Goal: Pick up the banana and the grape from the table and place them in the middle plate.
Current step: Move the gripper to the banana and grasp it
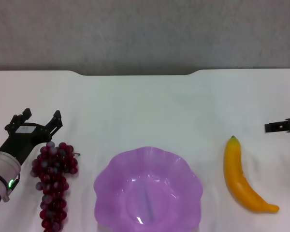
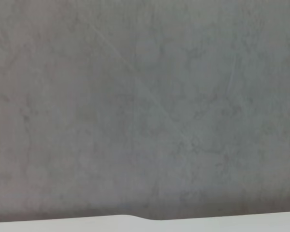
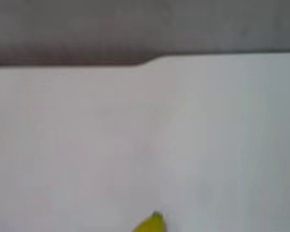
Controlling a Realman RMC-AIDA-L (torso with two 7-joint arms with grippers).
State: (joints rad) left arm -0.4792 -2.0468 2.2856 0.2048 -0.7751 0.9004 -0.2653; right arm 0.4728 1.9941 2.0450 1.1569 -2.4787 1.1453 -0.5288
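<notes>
The purple scalloped plate sits at the front middle of the white table and holds nothing. The dark red grape bunch lies to its left. My left gripper is open, its fingers just beyond the far end of the bunch, above the table. The yellow banana lies to the right of the plate; only its tip shows in the right wrist view. My right gripper pokes in at the right edge, beyond the banana's far tip.
The table's notched far edge meets a grey wall, which fills the left wrist view above a strip of the table.
</notes>
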